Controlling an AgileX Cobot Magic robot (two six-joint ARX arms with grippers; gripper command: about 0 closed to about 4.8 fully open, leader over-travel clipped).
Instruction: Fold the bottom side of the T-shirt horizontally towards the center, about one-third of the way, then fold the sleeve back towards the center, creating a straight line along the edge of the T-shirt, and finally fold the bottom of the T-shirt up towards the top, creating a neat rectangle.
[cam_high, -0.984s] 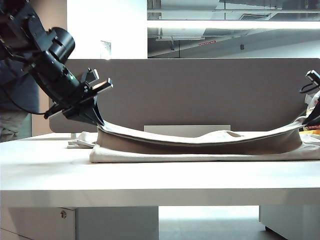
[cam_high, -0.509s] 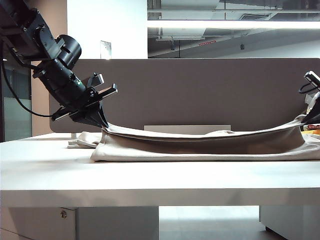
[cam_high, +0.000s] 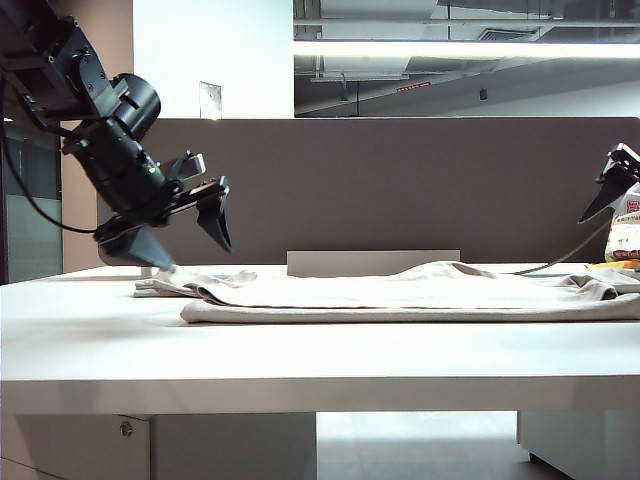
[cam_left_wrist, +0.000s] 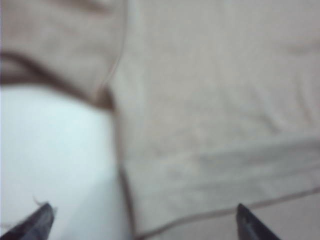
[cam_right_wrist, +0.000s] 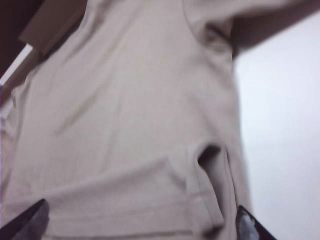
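I see the T-shirt (cam_high: 420, 295) lying folded flat across the table (cam_high: 300, 360). At nine o'clock my left gripper (cam_high: 190, 232) hangs wide open, empty; at three, my right gripper (cam_high: 612, 190) likewise. First fold looks laid; next I'd pinch the sleeve.

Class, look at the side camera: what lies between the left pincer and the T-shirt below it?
Nothing: the open left pincer hovers over the T-shirt with bare air between, seen in the exterior view.

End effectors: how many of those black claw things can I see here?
2. The left end effector hangs open above the beige fabric T-shirt's left end; the right end effector hangs open at the far right edge.
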